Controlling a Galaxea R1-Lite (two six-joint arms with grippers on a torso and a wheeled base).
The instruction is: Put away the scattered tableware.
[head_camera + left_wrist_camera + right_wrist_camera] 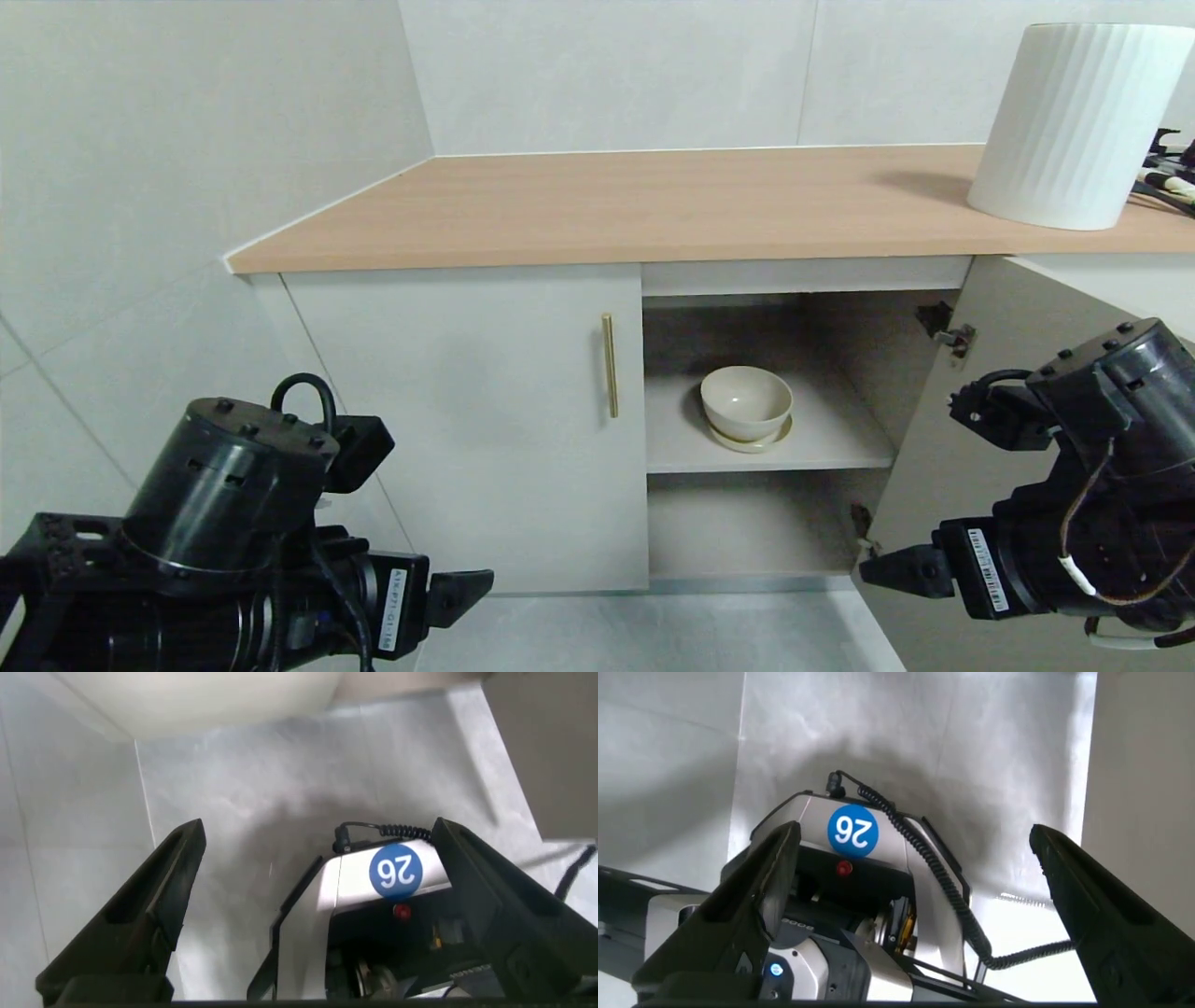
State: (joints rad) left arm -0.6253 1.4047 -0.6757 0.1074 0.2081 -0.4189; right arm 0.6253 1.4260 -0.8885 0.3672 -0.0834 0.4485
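Low before the cabinet [467, 420], the left end effector [318, 835] and the right end effector [915, 835] are held with fingers spread wide, nothing gripped. Behind the open door [943, 448], a cream bowl [746, 399] is seated on a small plate [752, 441] near the upper shelf's [831, 443] front edge, left of middle. A white ribbed cylinder [1074, 121] is stood at the bench's [607, 205] right end.
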